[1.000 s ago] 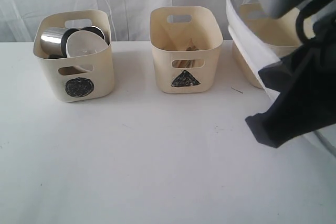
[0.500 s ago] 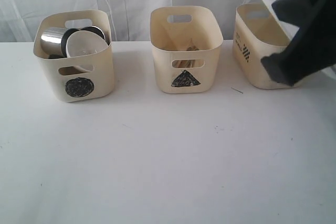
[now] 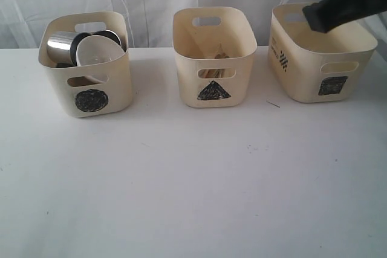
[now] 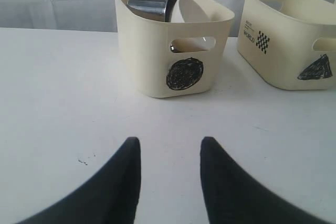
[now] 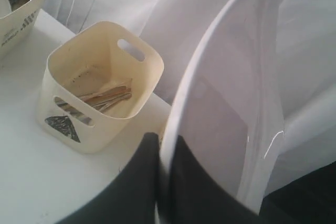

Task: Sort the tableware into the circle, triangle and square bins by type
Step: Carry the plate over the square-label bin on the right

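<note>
The large white square plate (image 5: 226, 103) is held on edge in the air above the square bin (image 3: 302, 70), as far as the right arm's place in the exterior view shows; the plate itself cannot be made out there against the pale curtain. The right gripper (image 5: 164, 153) is pinched narrowly on the plate's rim, with one dark finger on each face. That is a thin hold on a glossy, wide piece, so the plate may swing or slide between the fingers as it is lowered. A corner could also catch the square bin's rim and shove or tip the tub, since the plate looks nearly as broad as the opening. Letting go too high could chip it. The plate is shiny white with a rounded corner, a raised curved border and a flat shallow middle, and a bright highlight runs along its edge. The triangle bin (image 3: 214, 58), next over from the square bin, holds only cutlery and chopsticks. The left gripper (image 4: 169, 145) is well apart from the square bin, low over the table (image 3: 193, 197) and facing the circle bin (image 3: 91, 83), its fingers part open and holding nothing.
</note>
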